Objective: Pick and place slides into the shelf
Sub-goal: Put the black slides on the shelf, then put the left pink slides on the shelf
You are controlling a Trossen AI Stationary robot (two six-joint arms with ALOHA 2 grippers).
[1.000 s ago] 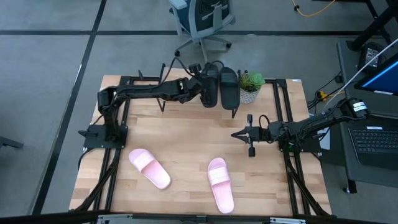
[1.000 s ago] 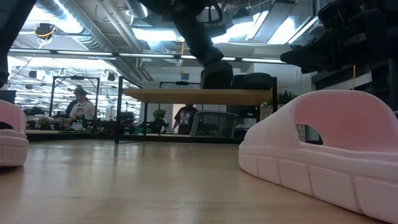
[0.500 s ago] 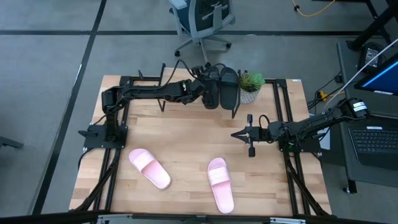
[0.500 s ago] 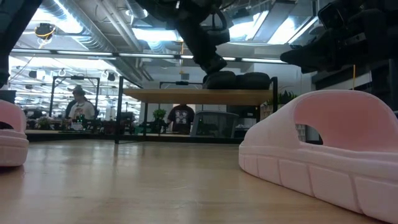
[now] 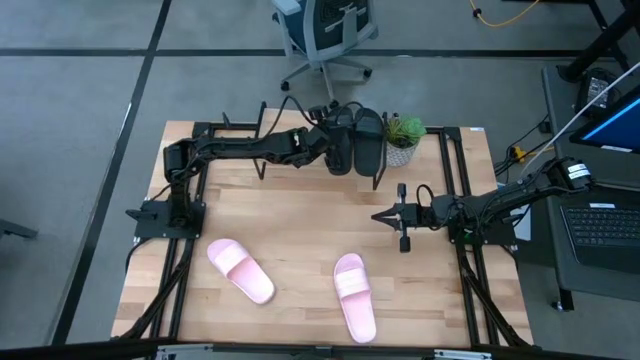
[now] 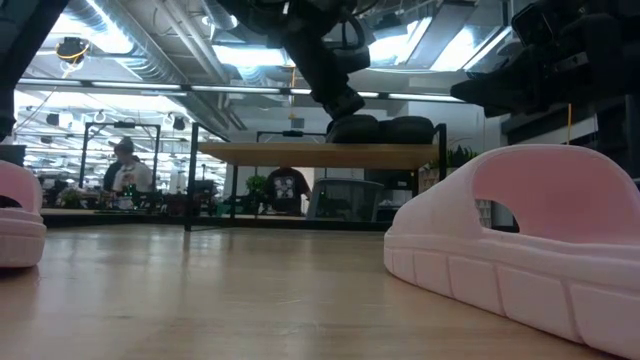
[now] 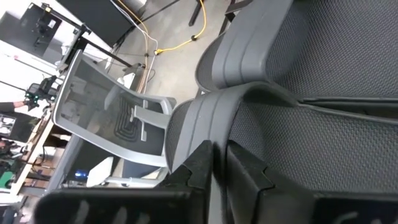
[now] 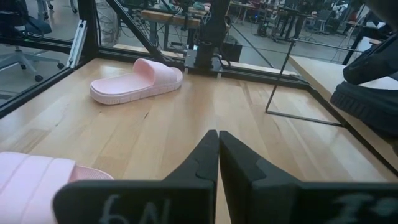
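Two black slides lie side by side on the shelf's (image 6: 300,154) plank top, at the table's far edge. One black slide (image 5: 341,152) is at my left gripper (image 5: 331,147) and the other black slide (image 5: 369,140) is to its right. My left gripper (image 7: 217,152) reaches in from the left, its fingers nearly shut. Two pink slides rest sole-down on the table: one pink slide (image 5: 240,270) near left, the other pink slide (image 5: 355,295) near centre. My right gripper (image 5: 379,215) is shut and waits right of centre. My left gripper is starting to open on the left black slide's strap, at the strap's edge (image 7: 191,124) beside its fingertips. It comes slanting down from the table's left. The slide lies flat on the shelf top (image 6: 355,128). How deep the strap sits between the fingers stays hidden.
A small potted plant (image 5: 403,135) stands at the shelf's right end. The shelf's thin black legs (image 8: 273,81) stand on the far part of the table. An office chair (image 5: 325,30) is beyond the far edge and a laptop (image 5: 600,225) is off to the right. People are in the room behind.
My left gripper has come down a little, then kept still. In the low view the left black slide now shows lying flat next to the other one, below the fingertips.
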